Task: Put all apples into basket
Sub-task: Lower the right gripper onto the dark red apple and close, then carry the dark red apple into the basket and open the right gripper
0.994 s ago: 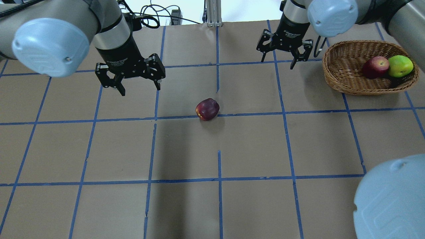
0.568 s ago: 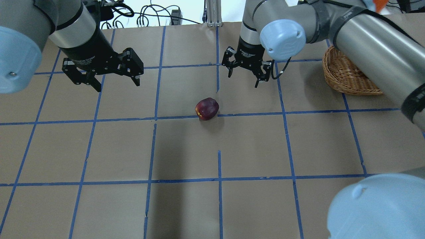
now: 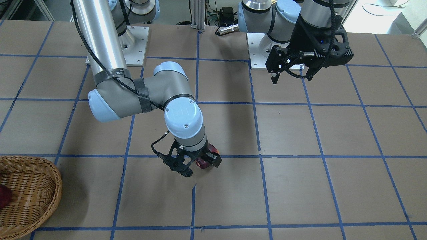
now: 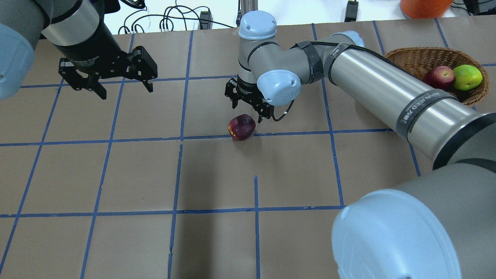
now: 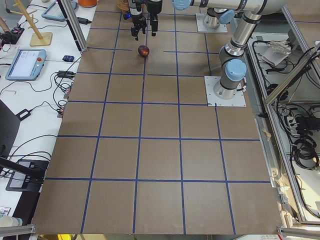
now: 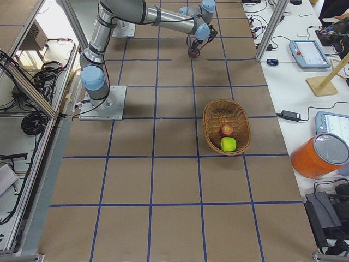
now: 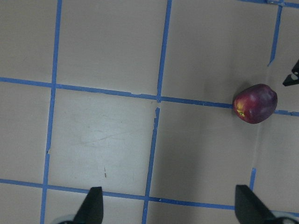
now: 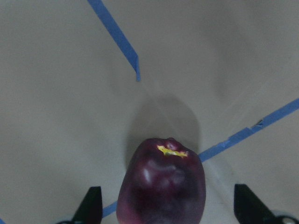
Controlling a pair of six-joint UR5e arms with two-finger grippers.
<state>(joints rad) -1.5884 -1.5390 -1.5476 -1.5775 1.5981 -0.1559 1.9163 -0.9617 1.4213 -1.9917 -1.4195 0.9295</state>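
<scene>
**A:** Where is the last fruit?
**B:** The dark maroon-purple round apple lies near the middle of the brown paper-covered desk, on a blue tape line. The right gripper hangs just over it, jaws spread wide and gripping nothing. In the wrist view the fingertips flank the apple with a gap on each side.

**A:** How should the grasp go?
**B:** My judgement: lower until the pads reach the widest girth, then close gently. A high pinch on a round, smooth skin may make it roll or squirt out.

**A:** And the other arm?
**B:** The left gripper hovers high over the desk's left half, released and empty, well apart from the apple.

**A:** Where does it go?
**B:** The large oval wicker basket sits by the far edge, to the right. It holds the red apple and lime-green apple, which touch. Carry high enough to clear the braided rim.

**A:** Surface and room?
**B:** The paper lies flat and the tape is broken in places. Black cables run past the far edge. An orange tub and teach pendants sit on the side bench.
</scene>
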